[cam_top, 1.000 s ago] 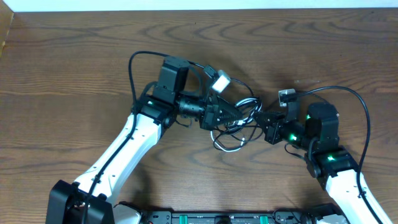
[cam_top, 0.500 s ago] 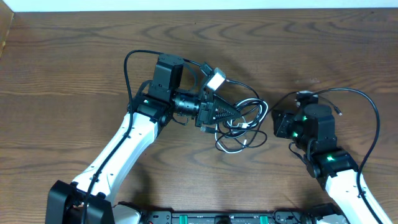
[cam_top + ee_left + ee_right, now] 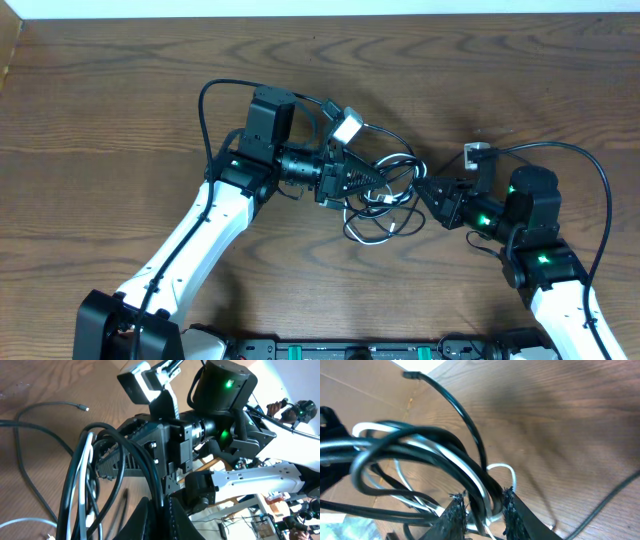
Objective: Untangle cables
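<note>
Your right arm (image 3: pixel 520 215) has swung back in toward the tangle since half a second ago, when it sat turned away from the pile, and its tip now pokes into the right edge of the cables (image 3: pixel 385 205). The left arm (image 3: pixel 290 165) has hardly shifted. The cables sit in a loose knot of loops between the two arms, part resting on the counter (image 3: pixel 120 100) and part held up. The left jaws are pinched shut on a black strand, with the rest of the bundle draped across them in the left wrist view. The right jaws are part open at several strands at once, black ones and the white cord (image 3: pixel 465 472) together. Gripping them all is your main risk: if you pull the arms apart then, you drag whole loops with you, and the knot probably tightens instead of opening. The two tips are also near each other, so a small sideways move could knock one into the other. A plug end (image 3: pixel 411 374) sticking up near the right jaws could hook on a loop as you draw away.
</note>
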You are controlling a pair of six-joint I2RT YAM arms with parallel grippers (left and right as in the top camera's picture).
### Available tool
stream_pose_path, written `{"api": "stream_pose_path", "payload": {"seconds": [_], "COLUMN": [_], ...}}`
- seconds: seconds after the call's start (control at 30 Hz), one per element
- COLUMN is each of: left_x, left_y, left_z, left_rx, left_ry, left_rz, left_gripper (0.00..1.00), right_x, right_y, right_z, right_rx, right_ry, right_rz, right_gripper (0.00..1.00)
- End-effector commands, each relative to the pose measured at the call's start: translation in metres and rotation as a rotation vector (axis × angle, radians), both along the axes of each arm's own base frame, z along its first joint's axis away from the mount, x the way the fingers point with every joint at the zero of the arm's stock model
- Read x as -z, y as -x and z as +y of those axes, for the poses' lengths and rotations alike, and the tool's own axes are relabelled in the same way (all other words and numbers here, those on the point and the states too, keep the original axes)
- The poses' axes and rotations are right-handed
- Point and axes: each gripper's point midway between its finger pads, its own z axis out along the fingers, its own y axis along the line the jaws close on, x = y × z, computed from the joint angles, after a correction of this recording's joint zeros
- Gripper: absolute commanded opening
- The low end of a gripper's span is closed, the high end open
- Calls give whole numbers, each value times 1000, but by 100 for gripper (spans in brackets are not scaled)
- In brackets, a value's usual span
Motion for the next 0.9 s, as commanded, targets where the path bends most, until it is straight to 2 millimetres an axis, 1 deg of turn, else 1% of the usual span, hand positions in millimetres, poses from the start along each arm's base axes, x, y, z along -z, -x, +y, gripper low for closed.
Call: {"api": "stream_pose_path", "payload": {"seconds": [0.0, 0.1, 0.17, 0.27, 0.43, 0.57, 0.67, 0.77, 0.87], "left_x": [-9, -9, -12, -22, -27, -29, -29, -28, -29], "left_y": [4, 4, 10, 24, 30, 32, 32, 32, 32], "left_z": [1, 1, 0, 2, 3, 3, 3, 3, 3], "left_rx": [11, 14, 44, 125, 159, 172, 172, 172, 172], "left_ry": [18, 19, 38, 95, 120, 129, 129, 129, 130], "left_rz": [-23, -21, -15, 5, 14, 19, 18, 18, 14], "left_gripper": [8, 8, 8, 8, 7, 7, 8, 8, 7], "right_x": [-5, -4, 0, 14, 24, 20, 8, 0, 1], "right_y": [3, 2, -4, -16, -19, -22, -26, -28, -24], "right_z": [3, 3, -4, -17, -18, -14, -4, 2, 10], "right_rx": [-17, -8, 42, 127, 137, 125, 105, 110, 93], "right_ry": [-33, -25, 4, 61, 67, 61, 42, 2, -8], "right_rz": [8, 6, 5, 29, 63, 36, -20, -32, -14], "right_gripper": [24, 23, 20, 16, 15, 14, 16, 19, 15]}}
